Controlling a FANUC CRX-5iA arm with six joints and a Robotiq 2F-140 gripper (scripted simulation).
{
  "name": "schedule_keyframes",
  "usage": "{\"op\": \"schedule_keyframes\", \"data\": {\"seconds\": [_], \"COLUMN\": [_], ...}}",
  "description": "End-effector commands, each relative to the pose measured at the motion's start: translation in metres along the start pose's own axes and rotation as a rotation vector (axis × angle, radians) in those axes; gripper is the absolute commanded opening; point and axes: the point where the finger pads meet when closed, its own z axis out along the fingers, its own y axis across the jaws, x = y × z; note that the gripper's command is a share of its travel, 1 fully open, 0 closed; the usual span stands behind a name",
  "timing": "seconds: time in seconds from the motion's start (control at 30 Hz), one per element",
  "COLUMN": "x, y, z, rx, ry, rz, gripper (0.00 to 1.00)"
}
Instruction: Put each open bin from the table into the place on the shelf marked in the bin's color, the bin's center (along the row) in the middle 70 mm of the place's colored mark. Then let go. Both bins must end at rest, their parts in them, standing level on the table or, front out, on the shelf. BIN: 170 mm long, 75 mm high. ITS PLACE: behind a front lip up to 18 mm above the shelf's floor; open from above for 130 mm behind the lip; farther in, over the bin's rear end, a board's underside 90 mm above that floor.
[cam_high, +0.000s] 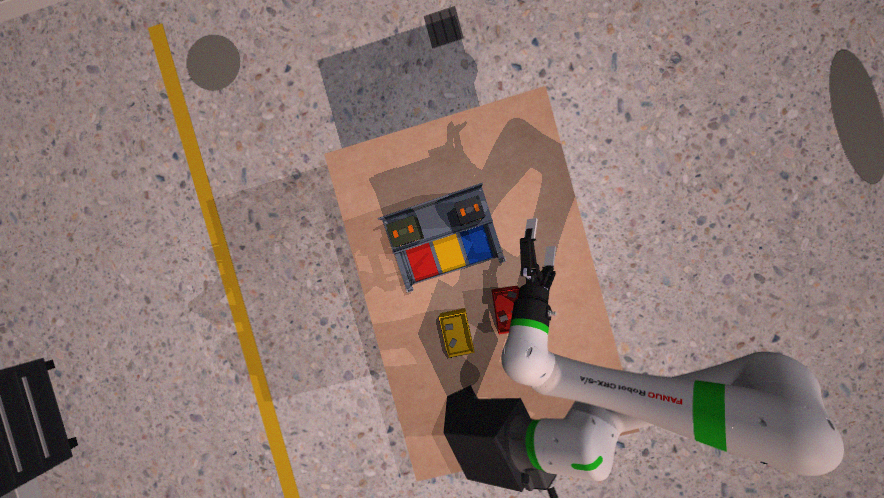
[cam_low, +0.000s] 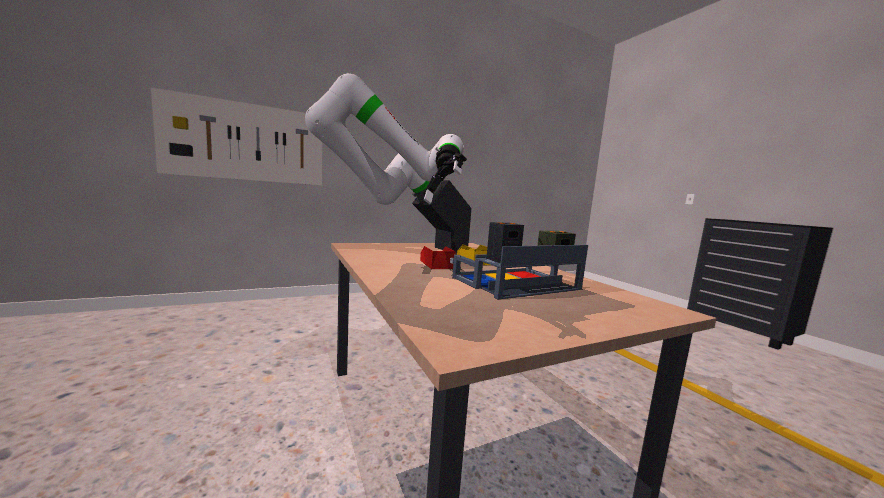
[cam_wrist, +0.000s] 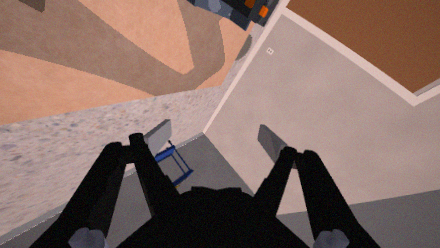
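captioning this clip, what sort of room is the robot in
Probably a workshop or training lab: hammers and screwdrivers hang on a wall board, a black drawer cabinet stands by the wall, and a yellow line runs along the speckled floor.

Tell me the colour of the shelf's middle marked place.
Yellow, seen best in the top view.

Lighting: moderate, slightly warm on the bench. Shadows: hard-edged, arm-shaped, across the bench in all views; paler, overlapping patches on the floor. Gripper: near-black in the wrist view, detail lost. Grain: fine, throughout. Wrist view: softest.
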Motion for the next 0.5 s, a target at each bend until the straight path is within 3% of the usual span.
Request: {"op": "schedule_keyframes", "data": {"seconds": [0.0,0.23,0.3,0.37,0.47], "x": [-0.008,-0.045,-0.045,-0.062,-0.075], "y": [-0.004,-0.029,-0.029,-0.043,-0.055], "z": [0.009,0.046,0.046,0.061,0.072], "rx": [0.028,0.172,0.172,0.245,0.305], "ry": [-0.015,-0.088,-0.088,-0.121,-0.146], "rz": [0.019,0.117,0.117,0.171,0.215], "gripper": [1.00,1.00,1.00,1.00,1.00]}}
